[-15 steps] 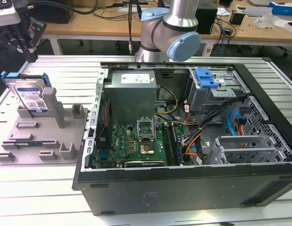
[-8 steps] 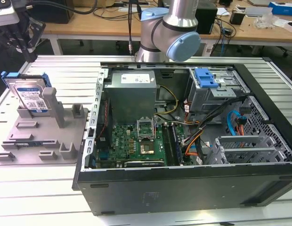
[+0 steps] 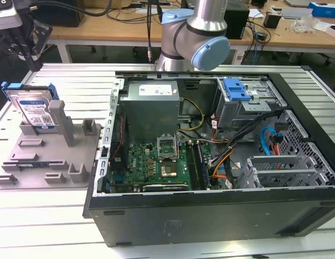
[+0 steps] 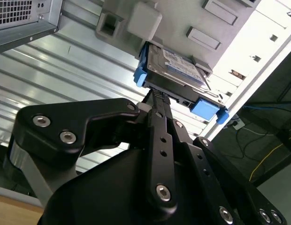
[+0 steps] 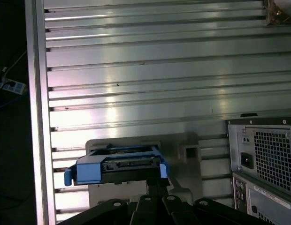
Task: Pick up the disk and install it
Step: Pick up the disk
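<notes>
1. The disk [image 3: 33,108] stands on edge in a grey holder [image 3: 67,143] on the slatted metal surface [image 3: 43,221], at the exterior view's left, well apart from the open computer case [image 3: 210,216].
2. Its labelled face shows in the exterior view, and its blue bracket [image 4: 205,108] runs along its edges.
3. The end effector [image 4: 157,97] hangs over the disk's upper edge. In the second wrist view its fingers [image 4: 158,140] lie drawn together with no gap between them, and they hold nothing.
4. In the exterior view a small gap shows between the end effector and the top of the disk.
5. Inside the case, a grey power supply [image 3: 151,105] sits above the green board [image 3: 156,162], with a blue latch piece [image 3: 235,89] on the drive cage beside it.
</notes>
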You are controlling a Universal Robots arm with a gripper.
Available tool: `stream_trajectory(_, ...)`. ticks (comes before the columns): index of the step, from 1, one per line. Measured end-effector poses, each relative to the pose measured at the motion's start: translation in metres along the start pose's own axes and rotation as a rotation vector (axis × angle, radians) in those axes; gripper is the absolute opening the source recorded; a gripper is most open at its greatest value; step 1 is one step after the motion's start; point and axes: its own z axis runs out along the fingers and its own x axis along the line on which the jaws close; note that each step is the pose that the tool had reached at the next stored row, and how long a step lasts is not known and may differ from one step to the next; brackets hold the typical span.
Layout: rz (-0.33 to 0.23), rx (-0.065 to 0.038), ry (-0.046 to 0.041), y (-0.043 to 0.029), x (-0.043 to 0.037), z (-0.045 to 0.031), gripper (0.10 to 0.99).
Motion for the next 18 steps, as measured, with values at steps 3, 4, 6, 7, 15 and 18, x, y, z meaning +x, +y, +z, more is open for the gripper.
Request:
stream_trajectory(3, -0.041, 0.000, 0.0177, 0.0000, 0.0001, 0.0011, 0.106)
stream_trajectory(4, -0.066, 0.000, 0.0208, 0.0000, 0.0001, 0.0012, 0.106)
stream_trajectory(6, -0.137, -0.001, 0.0289, 0.0000, 0.0001, 0.0013, 0.106)
stream_trajectory(7, -0.153, -0.001, 0.0304, 0.0000, 0.0001, 0.0013, 0.106)
stream_trajectory(15, -0.284, -0.004, 0.0401, 0.0007, 0.0001, 0.0014, 0.114)
stream_trajectory(18, -0.316, -0.006, 0.0421, 0.0012, 0.0005, 0.0014, 0.294)
